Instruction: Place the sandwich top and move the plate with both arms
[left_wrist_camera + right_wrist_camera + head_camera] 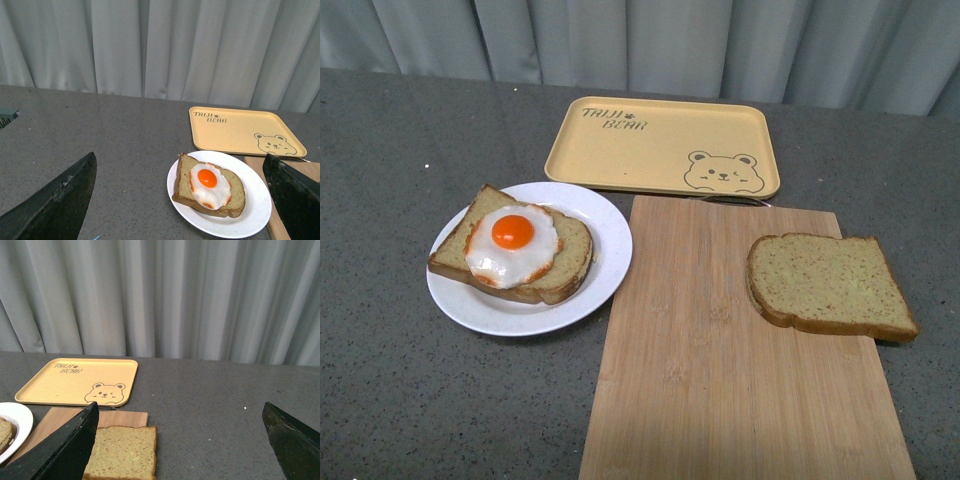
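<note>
The sandwich top (830, 284) is a plain tan bread slice lying flat on the right part of a wooden cutting board (720, 380). The white plate (605, 262) sits left of the board and holds a bread slice with a fried egg (512, 243). Neither arm shows in the front view. In the left wrist view my left gripper (180, 200) is open, its black fingers (55, 202) spread wide with the plate (255, 210) ahead between them. In the right wrist view my right gripper (180, 440) is open, the sandwich top (122, 452) by its one finger.
A yellow tray with a bear drawing (665, 145) lies behind the board and plate. The table is dark grey (400, 400), and a grey curtain (640, 40) hangs along its far edge.
</note>
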